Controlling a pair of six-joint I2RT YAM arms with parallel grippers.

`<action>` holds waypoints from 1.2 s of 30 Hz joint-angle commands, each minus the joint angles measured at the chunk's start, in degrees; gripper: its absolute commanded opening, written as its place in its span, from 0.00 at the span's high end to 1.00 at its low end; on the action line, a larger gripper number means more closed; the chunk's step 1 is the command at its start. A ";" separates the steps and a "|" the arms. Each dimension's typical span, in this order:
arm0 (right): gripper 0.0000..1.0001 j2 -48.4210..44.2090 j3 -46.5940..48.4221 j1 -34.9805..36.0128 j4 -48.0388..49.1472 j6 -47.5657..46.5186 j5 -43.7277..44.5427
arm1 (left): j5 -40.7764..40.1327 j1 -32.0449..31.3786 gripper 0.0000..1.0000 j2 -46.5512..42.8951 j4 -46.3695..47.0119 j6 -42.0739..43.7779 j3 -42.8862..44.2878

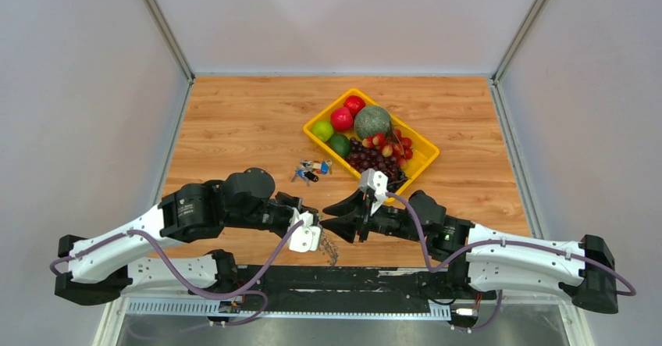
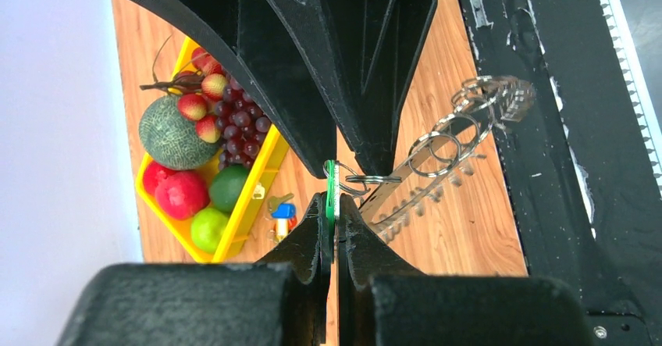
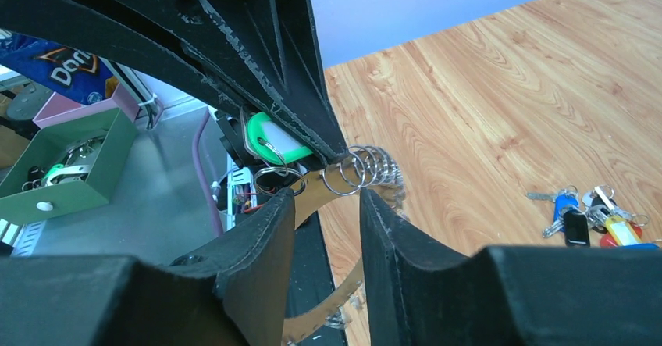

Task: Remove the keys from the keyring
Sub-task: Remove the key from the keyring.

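Note:
My left gripper (image 2: 334, 205) is shut on the small green tag (image 2: 330, 182) of the keyring (image 2: 402, 178), holding it well above the table's near edge. The ring's thin metal band runs off to the right, with small split rings on it and a bunch of them hanging at its far end. In the top view the split rings dangle below the two grippers. My right gripper (image 3: 328, 194) faces the left one tip to tip. Its jaws stand apart, the band and a split ring (image 3: 343, 176) showing in the gap. The green tag (image 3: 269, 139) sits between the left gripper's fingers.
A small bunch of keys with blue, red and black heads (image 1: 312, 169) lies on the wooden table mid-field. Behind it stands a yellow tray (image 1: 425, 158) with a melon (image 1: 372, 121), apples, limes and grapes. The black base rail (image 1: 351, 277) runs along the near edge.

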 commanded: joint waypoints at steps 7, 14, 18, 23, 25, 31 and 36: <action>0.59 1.71 1.86 0.02 6.95 -1.46 -4.50 | 1.08 -0.23 1.00 -0.91 3.05 0.07 0.59; 0.59 1.72 2.03 0.03 7.82 -1.59 -4.45 | 0.99 -0.23 1.00 -0.91 2.91 0.07 0.72; 0.62 0.77 1.13 -0.02 8.73 -1.14 -2.91 | 0.77 -0.25 1.00 -1.07 2.86 0.15 0.87; 0.67 1.04 0.26 0.00 11.04 -0.48 -2.13 | 0.98 -0.21 1.00 -0.64 3.08 0.14 1.20; 0.68 1.46 -0.02 0.00 12.14 -0.37 -2.15 | 0.97 -0.20 1.00 -0.43 3.18 0.03 1.26; 0.67 3.72 0.13 0.38 13.61 0.21 -3.00 | -0.85 -0.23 1.00 0.74 3.37 -1.57 2.19; 0.73 4.97 -1.41 0.71 17.33 1.96 -1.94 | -2.78 -0.26 1.00 2.69 3.39 -4.46 3.19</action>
